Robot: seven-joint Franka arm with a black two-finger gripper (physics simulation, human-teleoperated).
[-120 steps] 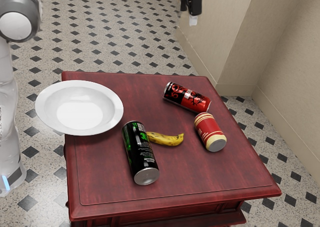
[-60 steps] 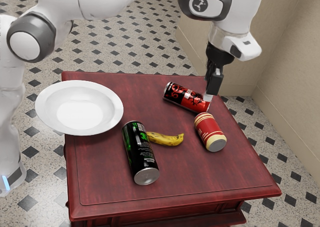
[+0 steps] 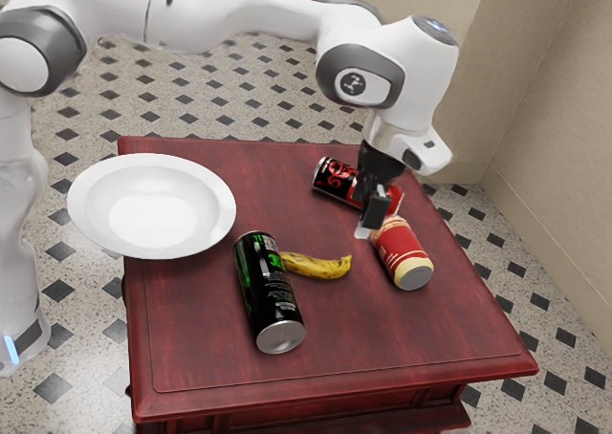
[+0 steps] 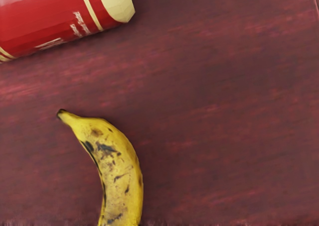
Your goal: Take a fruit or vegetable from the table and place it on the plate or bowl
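A yellow banana (image 3: 317, 265) with dark spots lies near the middle of the red-brown table (image 3: 382, 343), touching the side of a black and green can. In the wrist view the banana (image 4: 112, 171) lies just under my hand. A white plate (image 3: 151, 214) sits on the table's corner at the exterior view's left and holds nothing. My gripper (image 3: 368, 226) hangs open well above the table, near the banana's tip and clear of the red and cream can (image 3: 402, 252). Nothing is between the fingers.
A black and green can (image 3: 269, 291) lies on its side left of the banana. A red and black can (image 3: 342, 180) lies behind my hand. The red and cream can (image 4: 55, 17) lies close to the banana's stem. Beige walls stand at the right.
My arm has swung down from high at the back. Half a second ago the gripper was over the red and black can; now it is lower, nearer the banana.
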